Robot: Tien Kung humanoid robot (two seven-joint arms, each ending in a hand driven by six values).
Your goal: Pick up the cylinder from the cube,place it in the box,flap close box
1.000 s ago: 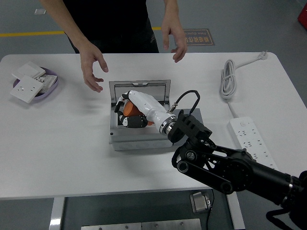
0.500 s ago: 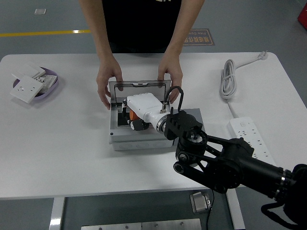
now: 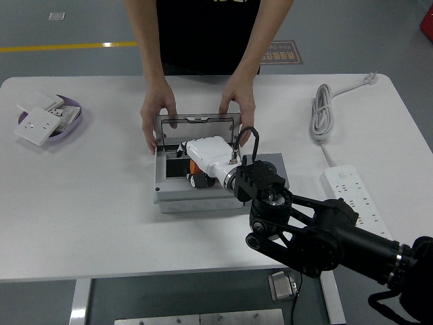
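Head view: right hand, white shell with dark fingers, reaches down into the open gray box at table centre. Its fingers are at the orange cylinder, of which only a sliver shows under the white palm shell; the cylinder is low inside the box cavity, whether resting on the floor or lifted I cannot tell. Dark fingertips show just below the orange. A black cable loops up from the wrist. Right arm, black and bulky, runs from the lower right corner up to the box's right side.

Box: shallow gray metal case with a flat rim; its hinged lid stands upright along the far edge. No cube is distinguishable inside the box.

A person stands at the far side of the table. The person's hand on the picture's left grips the lid's left upper corner; the other hand grips the right upper corner. Both hold the lid upright.

Further out: a white power strip lies at right near the table edge, with a coiled white cord beyond it. At far left, a purple dish carries white wall switch plates. White table.
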